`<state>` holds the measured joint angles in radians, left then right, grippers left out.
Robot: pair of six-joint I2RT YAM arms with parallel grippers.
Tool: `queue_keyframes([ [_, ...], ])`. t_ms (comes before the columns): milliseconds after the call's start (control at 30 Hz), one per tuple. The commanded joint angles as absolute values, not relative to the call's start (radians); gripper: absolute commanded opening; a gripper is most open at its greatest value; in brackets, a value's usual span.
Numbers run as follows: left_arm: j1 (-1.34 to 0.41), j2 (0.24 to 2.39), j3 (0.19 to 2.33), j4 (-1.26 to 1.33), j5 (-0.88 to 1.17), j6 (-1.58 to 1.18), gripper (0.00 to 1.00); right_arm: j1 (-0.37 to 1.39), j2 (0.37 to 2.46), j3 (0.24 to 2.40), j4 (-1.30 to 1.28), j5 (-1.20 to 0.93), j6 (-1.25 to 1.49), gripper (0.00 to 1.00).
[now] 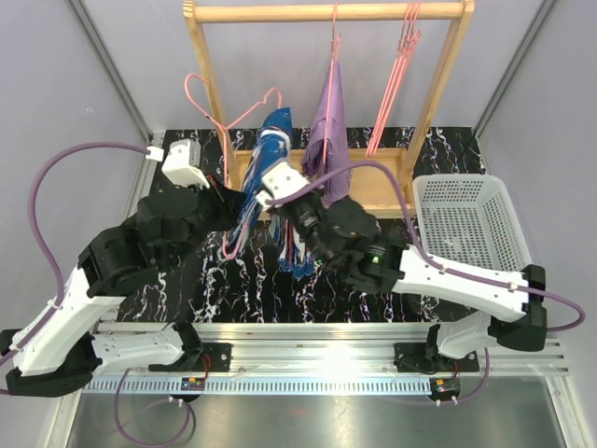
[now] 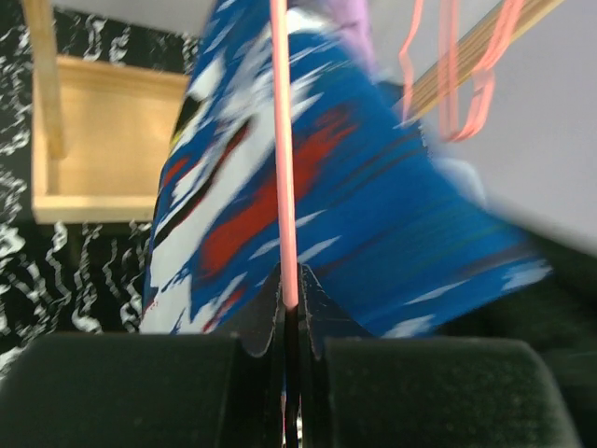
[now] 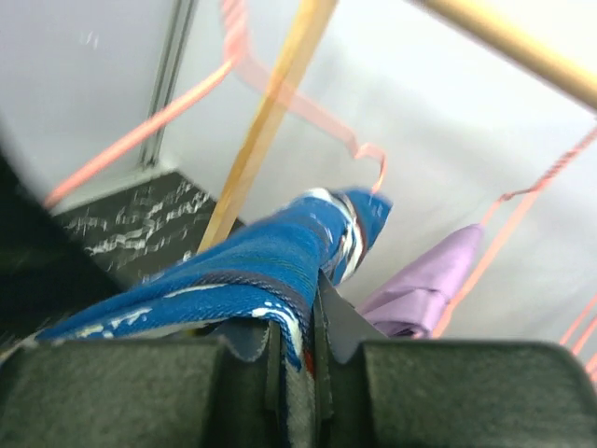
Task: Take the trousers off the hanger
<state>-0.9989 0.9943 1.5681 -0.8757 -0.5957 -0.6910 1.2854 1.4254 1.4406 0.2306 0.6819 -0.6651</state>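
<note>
left tool is clamped right down on the thin wire of a pink hanger, fingers pressed together with only the wire between them. that hanger sits tilted in the air in front of the wooden rack, and from above its hook looks clear of the top rail. over it hang the blue trousers, royal blue with white and red marks, bunched into a long fold that runs down towards the black marbled counter.

right tool is closed too, and it has a pinch of that blue cloth. a fold of the fabric is wedged between its fingers, just below where the trousers cross the hanger. so both arms meet in front of the left part of the rack, left on the wire, right on the cloth, close beside each other.

just to the right, the purple trousers hang straight down on their own pink hanger, hooked on the top rail, near the blue pair; whether they touch i cannot tell. further right a bunch of spare pink hangers dangles from the rail. a white basket sits on the counter at the far right, well apart from both tools.
</note>
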Motion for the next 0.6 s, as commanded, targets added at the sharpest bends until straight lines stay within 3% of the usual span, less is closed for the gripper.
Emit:
queue_keyframes([
  [0,-1.002,0.962,1.519,-0.937,-0.647,-0.696,0.00,1.273,1.258,1.503,0.546,0.735,-0.661,0.00],
  [267,-1.002,0.902,1.399,-0.953,-0.693,-0.716,0.00,1.273,1.249,1.655,0.395,0.744,-0.673,0.00],
  [567,-0.996,0.839,1.267,-0.986,-0.758,-0.738,0.00,1.273,1.310,2.057,0.008,0.830,-0.771,0.00],
])
